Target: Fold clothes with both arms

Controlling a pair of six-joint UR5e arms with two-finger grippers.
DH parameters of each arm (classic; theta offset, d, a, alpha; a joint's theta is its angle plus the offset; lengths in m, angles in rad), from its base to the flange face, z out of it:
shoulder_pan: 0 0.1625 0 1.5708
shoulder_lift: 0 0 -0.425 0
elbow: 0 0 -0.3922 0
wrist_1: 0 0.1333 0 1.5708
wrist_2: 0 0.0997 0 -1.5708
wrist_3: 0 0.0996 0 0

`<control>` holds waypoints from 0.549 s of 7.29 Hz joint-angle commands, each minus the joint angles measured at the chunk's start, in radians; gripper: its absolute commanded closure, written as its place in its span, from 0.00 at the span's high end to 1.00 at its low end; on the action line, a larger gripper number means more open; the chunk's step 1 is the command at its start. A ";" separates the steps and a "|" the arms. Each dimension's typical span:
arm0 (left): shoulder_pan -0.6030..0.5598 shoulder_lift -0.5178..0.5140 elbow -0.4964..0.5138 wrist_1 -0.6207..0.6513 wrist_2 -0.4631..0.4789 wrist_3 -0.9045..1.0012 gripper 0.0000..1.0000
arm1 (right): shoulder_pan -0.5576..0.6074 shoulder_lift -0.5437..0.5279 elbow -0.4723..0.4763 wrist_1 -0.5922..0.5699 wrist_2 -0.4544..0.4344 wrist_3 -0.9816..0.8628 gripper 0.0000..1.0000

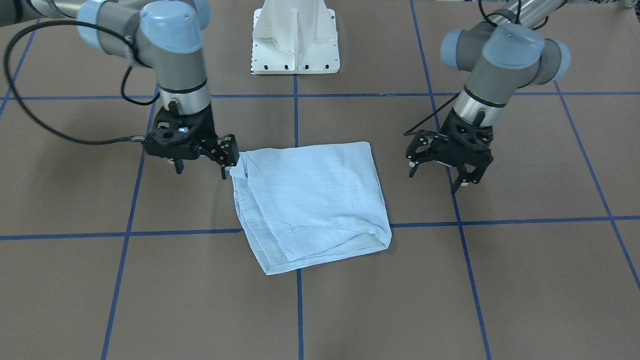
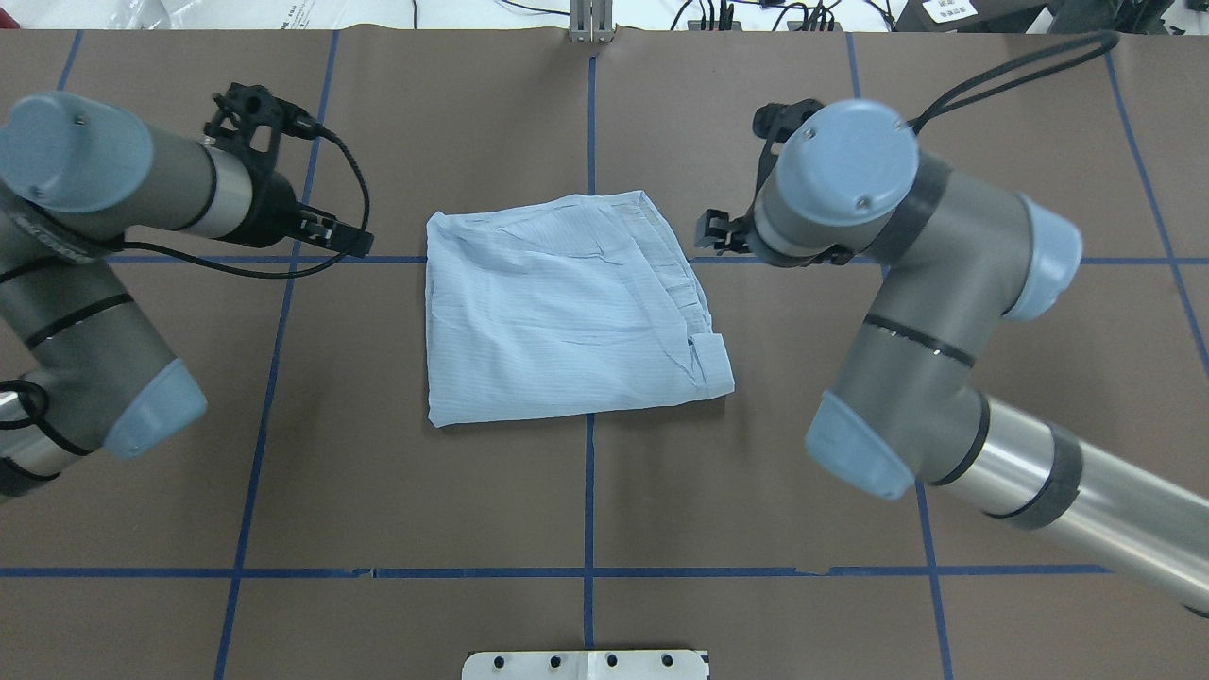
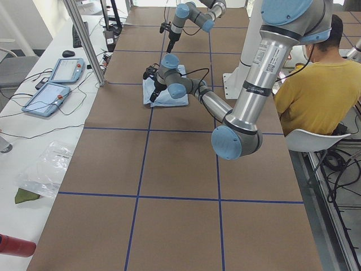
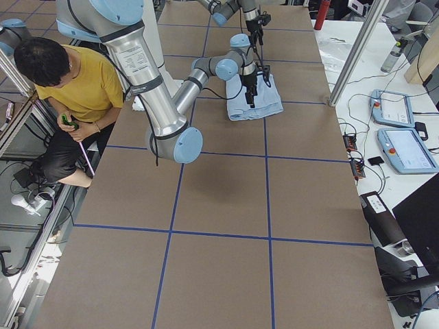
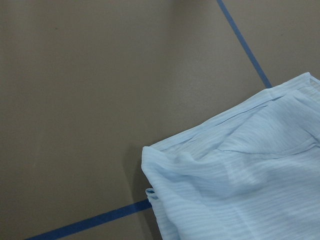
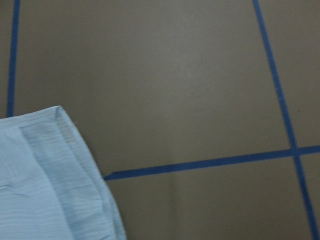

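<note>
Currently: left jaws hanging spread apart, gripping nothing, near shirt but not touching | right jaws standing apart too, empty, hovering just beside shirt's corner | shirt lying folded in a rough square mid-desk, sitting between both arms, overlapping blue tape lines

Folded flat, the light-blue fine-striped shirt lies toward the far end of the brown tabletop. The near silver-grey right arm reaches across, its black right gripper at the shirt's near side. The far left arm hangs beyond.
</note>
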 commanded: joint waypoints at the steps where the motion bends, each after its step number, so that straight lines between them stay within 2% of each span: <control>1: -0.169 0.162 -0.065 0.001 -0.117 0.299 1.00 | 0.251 -0.137 0.012 0.001 0.210 -0.403 1.00; 3: -0.376 0.265 -0.050 0.007 -0.238 0.621 1.00 | 0.492 -0.315 0.003 0.004 0.344 -0.837 1.00; 4: -0.469 0.331 -0.047 0.005 -0.296 0.661 1.00 | 0.601 -0.403 0.001 0.004 0.378 -0.967 1.00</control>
